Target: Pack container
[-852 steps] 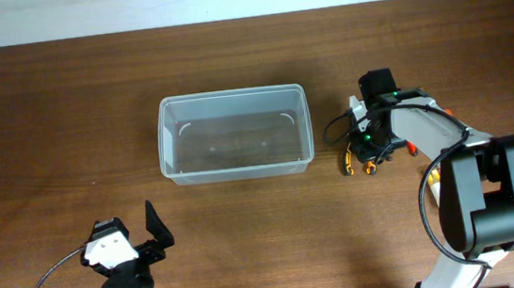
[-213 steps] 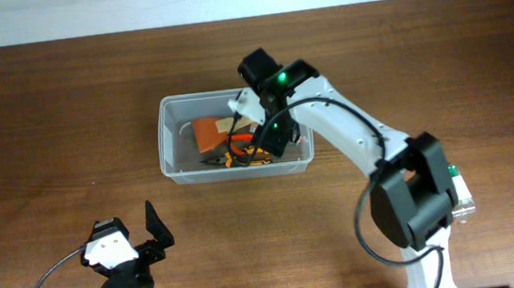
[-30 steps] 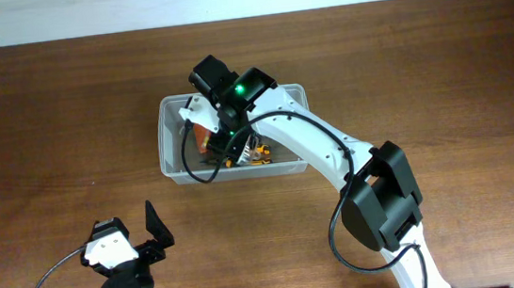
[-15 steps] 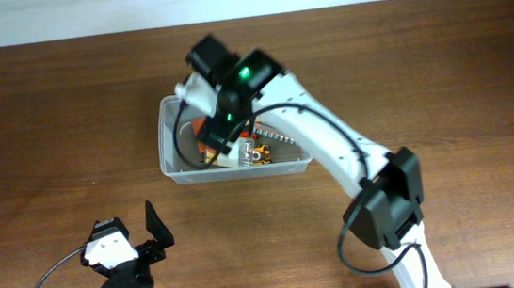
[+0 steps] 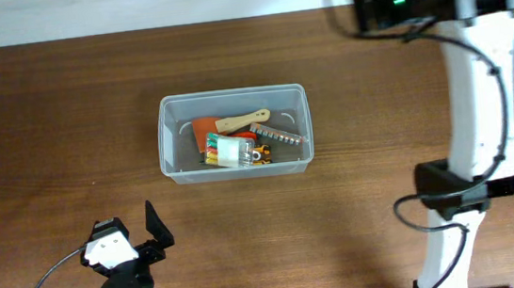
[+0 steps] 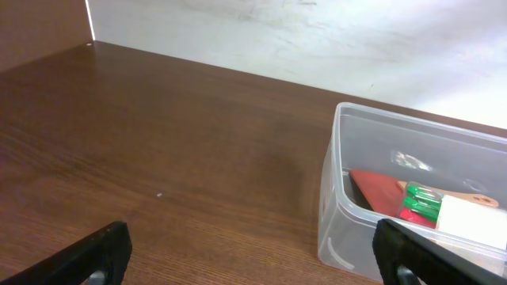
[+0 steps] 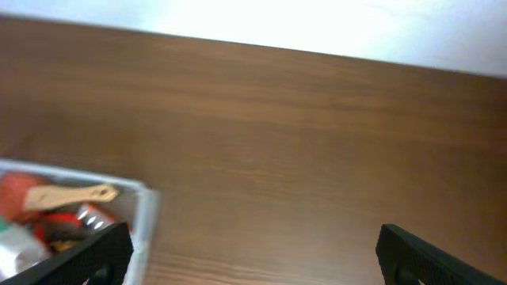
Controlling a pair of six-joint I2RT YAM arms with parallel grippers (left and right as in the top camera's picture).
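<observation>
The container (image 5: 230, 94), a clear rectangular tub, stands mid-table. Inside it lie a red scraper with a wooden handle (image 5: 241, 121), a small clear box of markers (image 5: 229, 152), orange-handled pliers (image 5: 260, 155) and a metal tool (image 5: 280, 137). My right gripper (image 5: 362, 6) is raised high at the back right, far from the tub. In the right wrist view it (image 7: 253, 253) is open over bare wood, with the container (image 7: 146, 206) at lower left. My left gripper (image 5: 153, 241) rests open near the front left. In the left wrist view it (image 6: 253, 253) faces the container (image 6: 412, 131) from a distance.
The brown wooden table (image 5: 48, 136) runs to a white wall at the back. The right arm's base (image 5: 461, 195) stands at the front right, its links reaching up along the right side.
The right arm has lifted out of the container and swung up to the back right, jaws opened. The marker box now lies in the tub. The left arm has not moved.
</observation>
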